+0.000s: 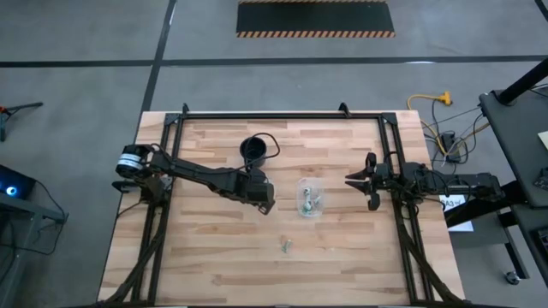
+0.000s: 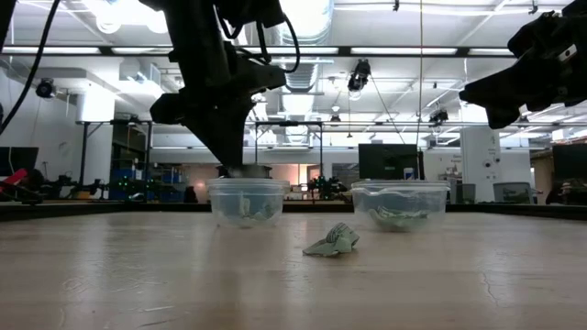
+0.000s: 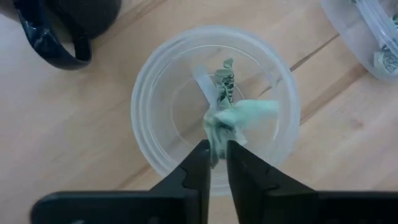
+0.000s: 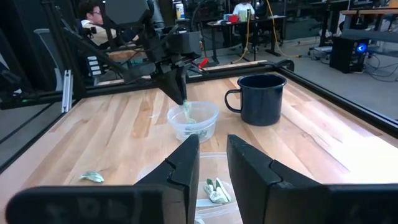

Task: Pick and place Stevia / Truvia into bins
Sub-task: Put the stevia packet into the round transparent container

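Note:
My left gripper [image 3: 217, 155] hangs over a clear plastic cup [image 3: 155, 112], shut on a green-and-white Stevia packet [image 3: 239, 115]. In the high view the gripper [image 1: 264, 198] hides this cup; the low view shows the cup [image 2: 246, 202] under it [image 2: 229, 151]. A second clear cup [image 1: 310, 198] [image 2: 399, 203] stands to the right with packets lying inside. One loose packet [image 1: 286, 246] [image 2: 332, 241] lies flat on the wood nearer the table's near edge. My right gripper [image 1: 364, 181] [image 4: 212, 165] waits open at the table's right side, raised, beyond the second cup. My left gripper pinches the Stevia packet by one end [image 3: 216, 144] between its two fingertips [image 3: 200, 158], coming from above and pointing down. The crumpled packet hangs below the fingers inside the cup's mouth [image 4: 185, 111], lifted clear of the table.
A black mug with a handle [image 1: 253, 150] [image 4: 261, 99] stands just beyond the left cup toward the far edge. Black frame rails [image 1: 282, 115] run along the table's far, left and right sides. Bare wood [image 1: 214, 265] lies toward the near edge. People sit in the room behind.

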Available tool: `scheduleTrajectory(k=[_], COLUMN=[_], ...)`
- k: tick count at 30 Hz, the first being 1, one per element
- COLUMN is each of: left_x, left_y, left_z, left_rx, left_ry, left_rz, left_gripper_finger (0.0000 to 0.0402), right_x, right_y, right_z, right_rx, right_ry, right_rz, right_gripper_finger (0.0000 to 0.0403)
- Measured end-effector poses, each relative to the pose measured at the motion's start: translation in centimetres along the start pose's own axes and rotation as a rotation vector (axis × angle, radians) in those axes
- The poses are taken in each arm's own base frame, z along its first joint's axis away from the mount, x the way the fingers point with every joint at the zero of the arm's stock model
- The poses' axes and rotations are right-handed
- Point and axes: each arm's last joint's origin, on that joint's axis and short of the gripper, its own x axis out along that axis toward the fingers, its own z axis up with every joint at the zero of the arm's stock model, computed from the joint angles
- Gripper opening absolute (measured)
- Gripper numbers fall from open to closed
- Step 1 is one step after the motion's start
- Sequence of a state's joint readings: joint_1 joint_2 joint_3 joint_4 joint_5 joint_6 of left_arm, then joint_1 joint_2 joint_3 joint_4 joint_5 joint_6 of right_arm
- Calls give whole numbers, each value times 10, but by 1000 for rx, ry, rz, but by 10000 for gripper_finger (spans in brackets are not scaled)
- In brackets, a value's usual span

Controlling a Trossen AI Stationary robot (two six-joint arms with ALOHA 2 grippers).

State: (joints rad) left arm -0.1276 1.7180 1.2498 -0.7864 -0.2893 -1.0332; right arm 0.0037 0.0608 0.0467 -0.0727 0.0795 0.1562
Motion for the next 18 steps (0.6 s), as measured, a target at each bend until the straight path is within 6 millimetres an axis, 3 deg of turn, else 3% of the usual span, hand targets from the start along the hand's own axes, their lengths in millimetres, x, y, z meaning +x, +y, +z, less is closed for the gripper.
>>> scheduleTrajectory(k=[11,14,18], left_x=[-5,-7,-14], left_y=[-7,-15,-37], left_z=[4,6,12], left_rx=[-19,-7,116], left_ry=[34,67,69], left_rz=[-74,-187,-493], left_gripper_finger=[142,157,162], right_x=[0,0,0], right_y=[0,0,0], right_z=[0,0,0], right_rx=[0,0,0], right_ry=[0,0,0], right_rz=[1,1,1], right_gripper_finger=[73,78,80])
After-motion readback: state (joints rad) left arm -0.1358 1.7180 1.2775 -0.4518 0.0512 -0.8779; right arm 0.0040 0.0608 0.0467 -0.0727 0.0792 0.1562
